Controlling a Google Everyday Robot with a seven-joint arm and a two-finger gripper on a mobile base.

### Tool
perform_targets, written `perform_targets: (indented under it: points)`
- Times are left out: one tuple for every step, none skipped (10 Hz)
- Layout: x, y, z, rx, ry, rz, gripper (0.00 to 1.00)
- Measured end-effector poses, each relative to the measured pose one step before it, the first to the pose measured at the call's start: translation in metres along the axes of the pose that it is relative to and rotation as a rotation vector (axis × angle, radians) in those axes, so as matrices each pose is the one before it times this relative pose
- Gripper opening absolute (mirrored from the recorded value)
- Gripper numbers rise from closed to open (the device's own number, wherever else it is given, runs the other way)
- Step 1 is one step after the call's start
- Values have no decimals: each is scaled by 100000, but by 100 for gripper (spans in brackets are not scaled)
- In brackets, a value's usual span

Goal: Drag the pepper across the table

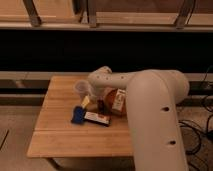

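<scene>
Progress on the drag looks slight, judging by where things lie. The pepper (101, 106) shows as a slim dark shape near the middle of the counter (55, 135). It sits just left of the orange-brown rounded item (111, 104) and just beyond the flat blue-and-white packet (80, 115). The pincer (99, 101) is low over that same spot, at the end of the white arm (150, 115) that reaches in from the right. It appears to be at or on the pepper, but I cannot tell whether it is wide, narrow or holding anything.

What seems left is the sweep itself, pulling the pepper along the planks without pushing its neighbours. The clear cup (81, 89) stands just to the far left and the packet lies close on the near side, so either could be nudged.

As for writing, the orange-brown item carries a white label (119, 98) and the packet has a white panel with a dark band. No brand or word can be read on either.
</scene>
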State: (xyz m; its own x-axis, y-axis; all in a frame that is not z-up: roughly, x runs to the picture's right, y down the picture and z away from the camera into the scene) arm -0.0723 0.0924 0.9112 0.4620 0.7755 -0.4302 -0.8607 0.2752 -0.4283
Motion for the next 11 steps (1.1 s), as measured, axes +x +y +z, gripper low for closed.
perform_targets:
  points:
    - [260,-688,126,487,407,1888,80]
    - [199,-667,119,489,316,1712,80]
    - [249,-837,224,529,563,2276,80]
    - [178,-612,257,230,595,1727,80]
    - [84,-307,429,-130,810,1210,80]
    - [-27,-49,248,-249,356,430,78]
    - [-189,187,247,-403,92,-1563,68]
    - [-255,337,86,-297,-210,-1948,58]
    - [-308,532,66,-385,-229,-2045,49]
    - [-261,478,-13,-438,-279,-1584,40]
    - [-189,313,-15,-248,-231,-1541,28]
